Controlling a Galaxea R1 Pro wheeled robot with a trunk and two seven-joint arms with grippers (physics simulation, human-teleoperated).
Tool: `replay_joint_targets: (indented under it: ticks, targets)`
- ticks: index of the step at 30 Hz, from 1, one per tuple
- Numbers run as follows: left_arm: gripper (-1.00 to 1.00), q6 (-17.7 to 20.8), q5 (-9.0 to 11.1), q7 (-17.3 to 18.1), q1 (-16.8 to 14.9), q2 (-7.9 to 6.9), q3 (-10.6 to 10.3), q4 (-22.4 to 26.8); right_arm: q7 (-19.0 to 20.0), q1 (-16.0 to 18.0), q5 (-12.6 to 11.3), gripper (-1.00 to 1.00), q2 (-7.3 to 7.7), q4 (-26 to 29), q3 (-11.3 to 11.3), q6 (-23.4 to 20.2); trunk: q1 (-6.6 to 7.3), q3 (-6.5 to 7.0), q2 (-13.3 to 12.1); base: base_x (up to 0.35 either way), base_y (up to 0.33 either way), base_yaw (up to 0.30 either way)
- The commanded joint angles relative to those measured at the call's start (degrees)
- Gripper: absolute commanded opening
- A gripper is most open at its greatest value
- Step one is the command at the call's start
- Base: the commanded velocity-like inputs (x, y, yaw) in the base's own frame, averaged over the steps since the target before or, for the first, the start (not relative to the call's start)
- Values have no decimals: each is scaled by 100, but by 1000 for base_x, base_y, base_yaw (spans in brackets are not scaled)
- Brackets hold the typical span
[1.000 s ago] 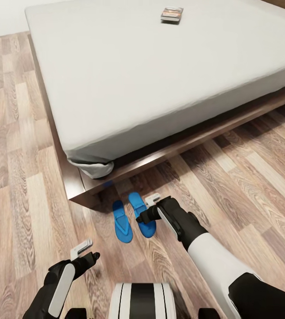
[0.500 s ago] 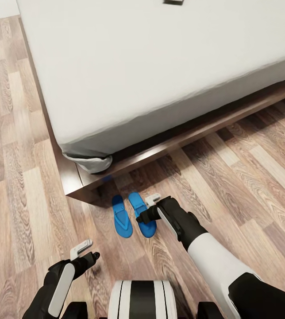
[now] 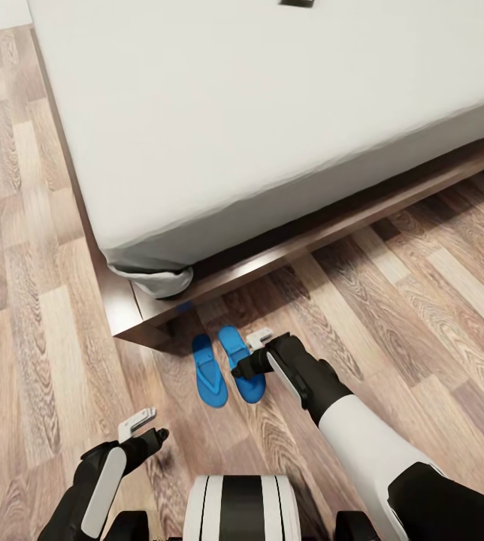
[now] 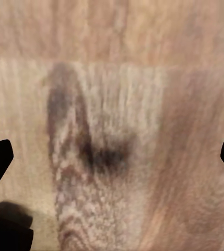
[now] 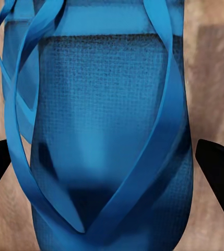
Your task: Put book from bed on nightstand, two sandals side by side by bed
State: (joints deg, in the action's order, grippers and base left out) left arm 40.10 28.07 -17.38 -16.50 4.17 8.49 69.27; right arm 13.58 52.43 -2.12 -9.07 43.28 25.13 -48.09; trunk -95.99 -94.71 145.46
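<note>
One bright blue flat flip-flop sandal (image 3: 227, 366) lay on the wood-plank floor (image 3: 31, 315) beside the white-topped, dark-framed bed (image 3: 272, 135). The right hand (image 3: 248, 355) held a second sandal between its fingers; the left hand (image 3: 146, 425) hung open.

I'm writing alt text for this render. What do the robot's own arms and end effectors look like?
Both arms are matte black with glossy white shell panels: a broad white forearm on the right arm, a narrow white strip on the left arm. Each ends in a black end effector, left and right, with one pale grey finger. No cables or markings show.
</note>
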Motion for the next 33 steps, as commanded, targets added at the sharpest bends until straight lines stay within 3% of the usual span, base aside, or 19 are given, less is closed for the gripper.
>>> replay_joint_targets:
  ticks: [1, 8, 28, 33]
  targets:
    - [100, 32, 69, -51, -2, 8, 40, 33, -5, 4, -23, -100, 2, 5, 9, -25, -1, -26, 3, 6, 4, 0]
    - [100, 58, 83, -62, -3, 13, 101, 75, -5, 4, -25, -100, 2, 5, 9, -25, -19, -181, 12, 2, 1, 0]
    - [100, 49, 62, -25, 15, 3, 97, -52, 3, -2, -24, -100, 11, 5, 9, -17, -19, -181, 12, 51, 14, 0]
    - [100, 171, 81, -46, 13, 11, 124, -32, 3, -5, -25, -100, 18, 5, 9, -17, -32, -292, 19, 2, 1, 0]
